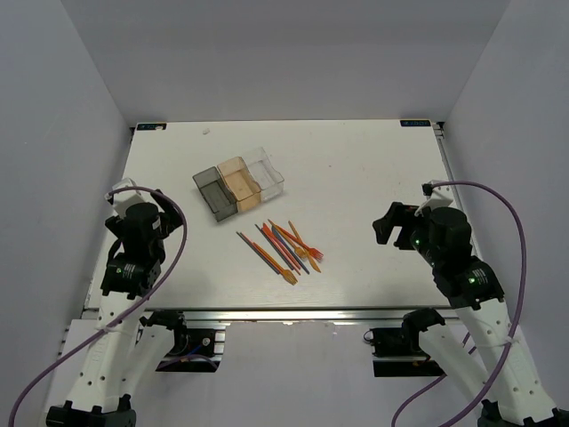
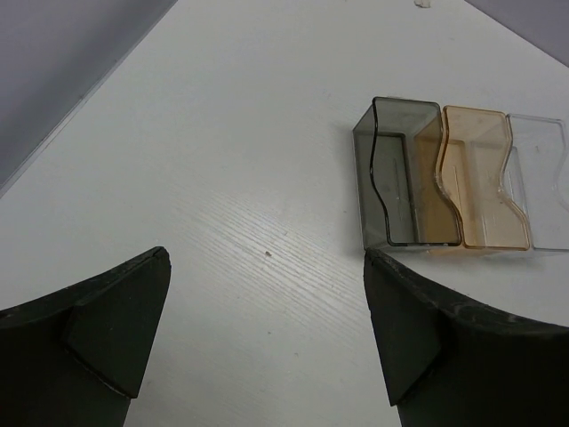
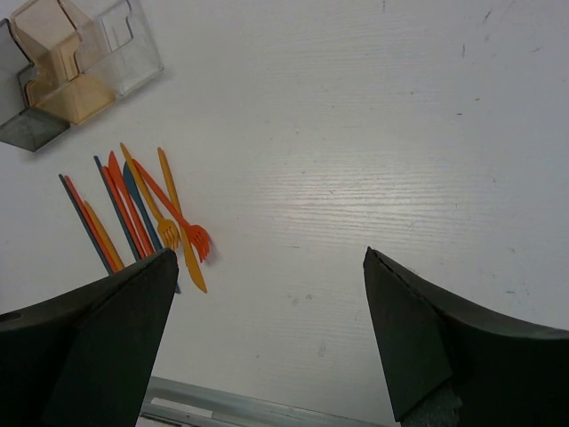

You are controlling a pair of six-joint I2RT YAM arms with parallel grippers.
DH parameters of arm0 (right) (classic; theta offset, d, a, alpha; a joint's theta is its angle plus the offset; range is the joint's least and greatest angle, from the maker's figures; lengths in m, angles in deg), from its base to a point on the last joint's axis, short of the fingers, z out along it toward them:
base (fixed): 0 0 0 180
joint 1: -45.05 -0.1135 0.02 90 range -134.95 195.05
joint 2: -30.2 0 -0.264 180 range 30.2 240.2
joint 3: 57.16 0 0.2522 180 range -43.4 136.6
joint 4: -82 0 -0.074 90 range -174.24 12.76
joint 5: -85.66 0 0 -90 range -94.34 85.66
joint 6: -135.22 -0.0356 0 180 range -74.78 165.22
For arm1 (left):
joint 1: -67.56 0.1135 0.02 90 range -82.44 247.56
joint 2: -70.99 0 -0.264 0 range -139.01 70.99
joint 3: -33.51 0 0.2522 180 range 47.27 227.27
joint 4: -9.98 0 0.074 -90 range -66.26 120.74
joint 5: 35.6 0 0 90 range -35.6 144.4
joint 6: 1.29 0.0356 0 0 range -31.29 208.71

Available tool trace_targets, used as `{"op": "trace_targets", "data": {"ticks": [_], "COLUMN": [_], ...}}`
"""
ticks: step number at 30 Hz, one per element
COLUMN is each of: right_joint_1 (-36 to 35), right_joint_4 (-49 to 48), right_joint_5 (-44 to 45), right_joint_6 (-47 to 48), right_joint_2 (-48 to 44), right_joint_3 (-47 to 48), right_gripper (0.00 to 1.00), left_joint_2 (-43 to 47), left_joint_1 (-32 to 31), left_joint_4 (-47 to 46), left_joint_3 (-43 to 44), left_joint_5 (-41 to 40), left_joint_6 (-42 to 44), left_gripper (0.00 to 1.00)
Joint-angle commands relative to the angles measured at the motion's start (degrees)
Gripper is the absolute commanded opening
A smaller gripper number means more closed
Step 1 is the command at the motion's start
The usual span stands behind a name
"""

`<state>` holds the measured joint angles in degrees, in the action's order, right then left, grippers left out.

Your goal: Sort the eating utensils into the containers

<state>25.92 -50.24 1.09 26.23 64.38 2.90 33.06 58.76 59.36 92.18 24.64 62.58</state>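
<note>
Both arms sit back at their own sides of the table [image 1: 373, 160], and neither is holding anything.

On my left wrist feed, the left gripper [image 2: 265, 258] is spread wide. Its two dark fingers [image 2: 107, 329] frame the bottom corners of the view, with only bare white tabletop between them. They touch nothing I can see. Ahead of them and off to the right stand the containers [image 2: 458, 182]: three small bins joined in a row. In this view the smoky grey bin [image 2: 396, 178] is on the left, the amber bin [image 2: 476, 178] is in the middle, and the clear bin [image 2: 542, 169] runs partly out of frame at the right edge.

The right gripper [image 3: 268, 256] is just as wide open, with its jaws far apart and bare table between them. The eating utensils [image 3: 142, 213] lie fanned out just beside its left finger [image 3: 98, 347], which hides the near ends of a few of them. I can pick out blue, red and orange sticks. One orange fork [image 3: 167, 233] and one red fork [image 3: 199, 240] point their tines toward the near edge of the table.

From the top camera, the utensils form a loose slanted bundle in the middle of the table. They are on the near side of the bins, close to them but apart, and well away from both grippers. Every utensil I can see lies on the tabletop, outside the bins.
</note>
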Motion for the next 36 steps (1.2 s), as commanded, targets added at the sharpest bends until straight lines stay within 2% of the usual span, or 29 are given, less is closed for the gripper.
{"op": "trace_targets", "data": {"ticks": [1, 6, 9, 11, 13, 14, 15, 16, 17, 20, 23, 27, 28, 36], "right_joint_1": [0.15, 0.15, -0.02, -1.42, -4.58, -8.68, -10.81, -13.01, -16.77, -21.64, -24.01, -27.7, -28.58, -28.94], "right_joint_4": [-2.35, -12.09, -24.19, -28.88, -28.04, -25.5, -23.12, -18.23, -16.18, -11.6, -7.82, -5.35, -5.17, -7.45], "right_joint_5": [-0.77, -10.85, -20.43, -24.92, -23.2, -18.92, -17.14, -15.21, -10.84, -3.61, -1.21, 2.12, 3.69, 1.43], "right_joint_6": [-0.97, -4.29, -6.23, -6.68, -3.36, -1.34, 3.29, 5.43, 7.36, 13.78, 16.69, 18.63, 18.63, 18.55], "right_joint_2": [0.19, 1.07, 7.01, 12.03, 23.53, 28.36, 37.54, 41.63, 48.72, 58.59, 65.38, 69.79, 70.06, 69.27], "right_joint_3": [-1.21, -4.63, -7.36, -6.93, -0.54, 3.05, 6.92, 14.53, 18.0, 27.77, 33.4, 34.47, 34.12, 27.0], "right_gripper": [0.89, 0.89, 0.89, 0.89, 0.89, 0.89, 0.89, 0.89, 0.87, 0.74, 0.49, 0.41, 0.35, 0.32], "left_joint_2": [0.05, 0.49, 0.32, 0.4, 0.32, 0.32, 0.14, 0.05, -0.04, 0.05, -0.04, 0.14, 0.31, 0.05], "left_joint_1": [0.01, 0.01, 0.1, 0.1, 0.01, 0.01, 0.01, 0.1, 0.01, -0.17, -0.52, -0.78, -0.78, -0.87], "left_joint_4": [0.33, -0.37, -0.55, -0.72, -0.9, -0.99, -1.07, -1.07, -0.99, -1.07, -1.25, -1.25, -1.25, -1.6], "left_joint_3": [0.27, -0.17, -0.26, -0.34, -0.43, -0.52, -0.52, -0.52, -0.61, -0.7, -0.7, -0.78, -0.78, -0.87], "left_joint_5": [-1.44, -0.04, 0.66, 0.93, 1.54, 1.81, 1.98, 2.07, 2.16, 2.34, 2.6, 2.77, 2.86, 3.57], "left_joint_6": [-0.59, -0.33, -0.24, -0.06, 0.03, 0.11, 0.11, 0.2, 0.2, 0.29, 0.38, 0.29, 0.38, 0.55], "left_gripper": [0.98, 0.98, 0.98, 0.98, 0.98, 0.98, 0.98, 0.98, 0.98, 0.98, 0.98, 0.98, 0.98, 0.98]}}
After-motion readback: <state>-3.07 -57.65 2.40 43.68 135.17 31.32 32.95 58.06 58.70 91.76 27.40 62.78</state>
